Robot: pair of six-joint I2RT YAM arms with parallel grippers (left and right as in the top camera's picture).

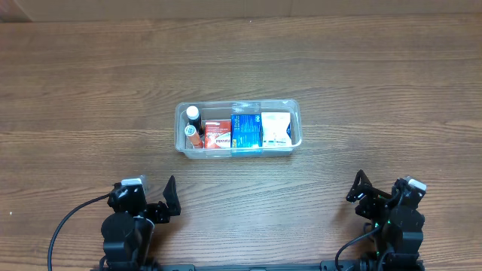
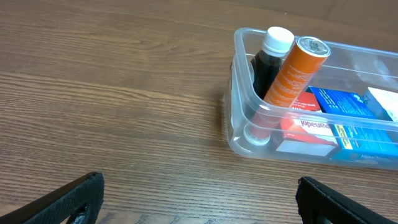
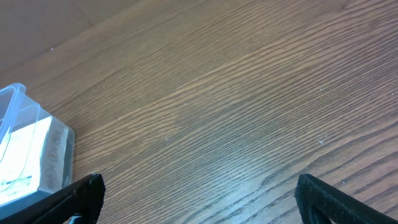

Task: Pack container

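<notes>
The clear plastic container [image 1: 294,113] stands at the table's middle; it also shows in the left wrist view [image 2: 239,93] and the right wrist view [image 3: 15,99]. Inside, from left to right, are a dark bottle with a white cap [image 1: 193,113], an orange tube [image 1: 192,132], a red box [image 1: 218,133], a blue box [image 1: 246,129] and a white box [image 1: 276,128]. My left gripper [image 1: 154,197] is open and empty near the front left, apart from the container. My right gripper [image 1: 376,194] is open and empty near the front right.
The table [image 1: 90,90] is brown wood grain. Black cables run from both arm bases at the front edge. A pale wall or board lies along the table's far edge.
</notes>
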